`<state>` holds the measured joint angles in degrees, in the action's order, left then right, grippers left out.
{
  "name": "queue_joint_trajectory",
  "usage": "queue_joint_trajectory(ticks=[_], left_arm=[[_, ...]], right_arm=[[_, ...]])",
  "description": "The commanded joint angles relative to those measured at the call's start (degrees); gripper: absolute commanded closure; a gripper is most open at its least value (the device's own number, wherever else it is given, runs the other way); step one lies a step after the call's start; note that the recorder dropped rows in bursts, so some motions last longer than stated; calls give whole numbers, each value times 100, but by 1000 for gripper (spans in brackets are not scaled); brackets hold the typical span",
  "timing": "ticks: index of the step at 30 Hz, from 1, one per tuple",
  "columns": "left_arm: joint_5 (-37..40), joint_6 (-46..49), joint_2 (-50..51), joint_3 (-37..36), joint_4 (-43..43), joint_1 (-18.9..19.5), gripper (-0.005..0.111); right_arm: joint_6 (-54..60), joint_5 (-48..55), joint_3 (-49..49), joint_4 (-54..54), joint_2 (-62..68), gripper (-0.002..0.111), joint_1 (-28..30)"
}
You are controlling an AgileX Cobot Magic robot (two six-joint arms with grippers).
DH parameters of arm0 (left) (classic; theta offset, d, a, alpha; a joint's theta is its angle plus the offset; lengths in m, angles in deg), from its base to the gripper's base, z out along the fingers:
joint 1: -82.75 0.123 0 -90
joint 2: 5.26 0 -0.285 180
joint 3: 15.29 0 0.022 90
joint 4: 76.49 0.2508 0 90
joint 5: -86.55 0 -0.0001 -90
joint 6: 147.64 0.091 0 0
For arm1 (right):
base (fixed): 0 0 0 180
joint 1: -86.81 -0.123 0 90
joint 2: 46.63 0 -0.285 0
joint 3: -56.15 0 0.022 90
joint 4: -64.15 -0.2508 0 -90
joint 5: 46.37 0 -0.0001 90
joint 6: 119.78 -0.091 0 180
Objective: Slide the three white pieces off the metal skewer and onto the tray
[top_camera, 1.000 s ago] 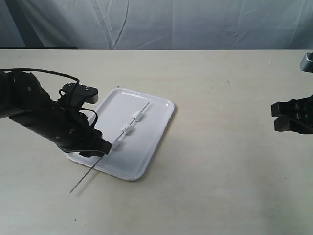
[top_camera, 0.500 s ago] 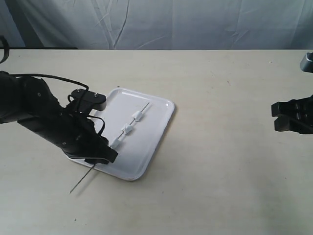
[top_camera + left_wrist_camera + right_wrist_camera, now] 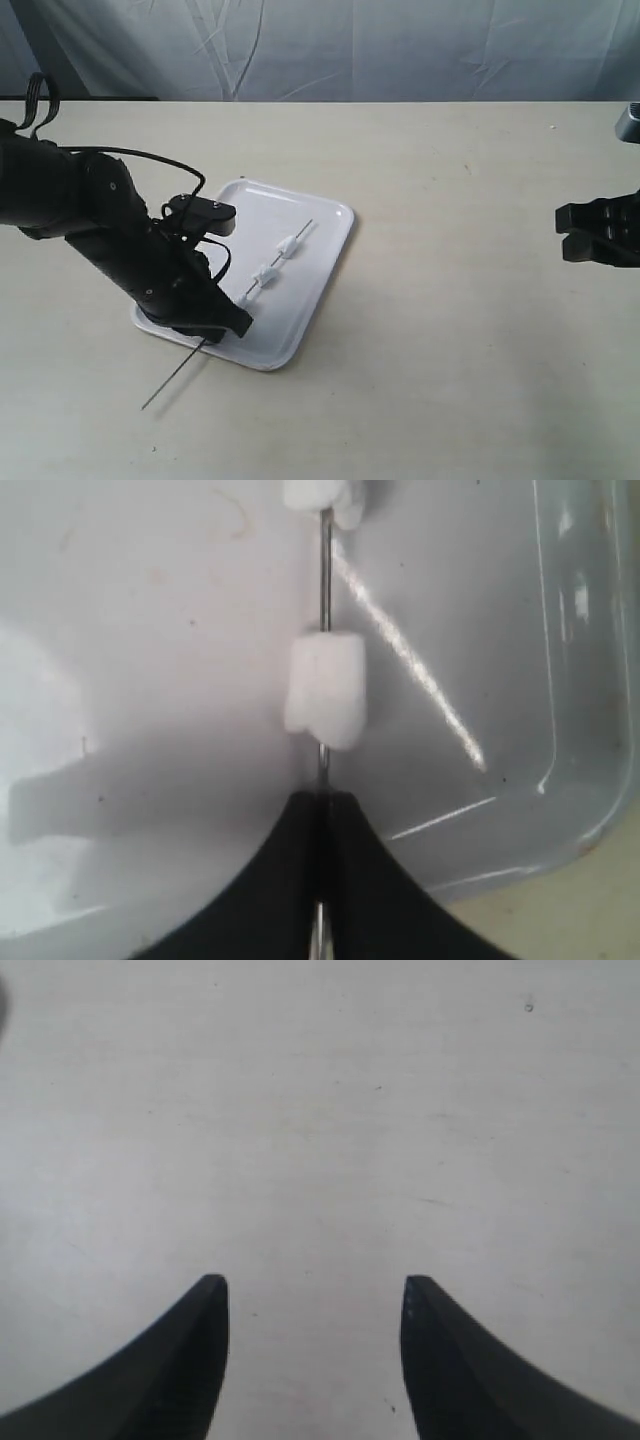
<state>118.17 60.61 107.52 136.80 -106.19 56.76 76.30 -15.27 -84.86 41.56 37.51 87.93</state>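
The pieces [image 3: 325, 695] and tray [image 3: 315, 270] are white, the skewer [image 3: 325, 580] grey, the table [image 3: 450, 330] plain beige, the backdrop [image 3: 350, 45] seemingly blue-grey.

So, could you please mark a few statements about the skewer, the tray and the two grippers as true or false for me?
1. The left gripper is shut on the metal skewer. True.
2. The right gripper holds a white piece. False: it is open and empty, over the bare table.
3. The white pieces are threaded on the skewer, over the tray. True.
4. The skewer lies wholly inside the tray. False: one end sticks out past the tray's edge, over the table.
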Motion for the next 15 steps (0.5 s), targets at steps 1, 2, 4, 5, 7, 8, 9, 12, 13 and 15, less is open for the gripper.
queue_joint_trajectory(ticks=[1, 2, 4, 5, 7, 8, 9, 12, 13, 15], left_arm=[[1001, -130, -550, 294, 33, 20, 107], [1466, -130, -870, 431, -119, 139, 107], [2043, -181, -1445, 484, -249, 515, 107], [2226, -226, -1598, 484, -265, 639, 107], [2569, -267, -1986, 484, -289, 954, 107], [2681, -278, -2145, 484, -326, 1075, 107], [2790, -278, -2332, 484, -414, 1234, 107], [2887, -125, -2823, 484, -842, 1624, 107], [2887, -40, -2934, 484, -960, 1735, 107], [2965, 29, -3016, 484, -1061, 1912, 107]], right_arm=[[44, -616, -37, -37, -85, 58, 11], [44, -889, -37, -37, -148, 58, 11], [44, -1156, -37, -218, -283, 58, 11], [44, -1201, -37, -411, -319, 58, 11], [44, -1396, -37, -754, -410, 58, 11], [44, -1474, -37, -845, -453, 58, 11], [44, -1543, -37, -935, -491, 58, 11], [214, -1281, -49, -1494, -551, 58, -72], [476, -1063, -76, -1684, -539, 58, -161], [1395, -408, -166, -2428, -404, 58, -380]])
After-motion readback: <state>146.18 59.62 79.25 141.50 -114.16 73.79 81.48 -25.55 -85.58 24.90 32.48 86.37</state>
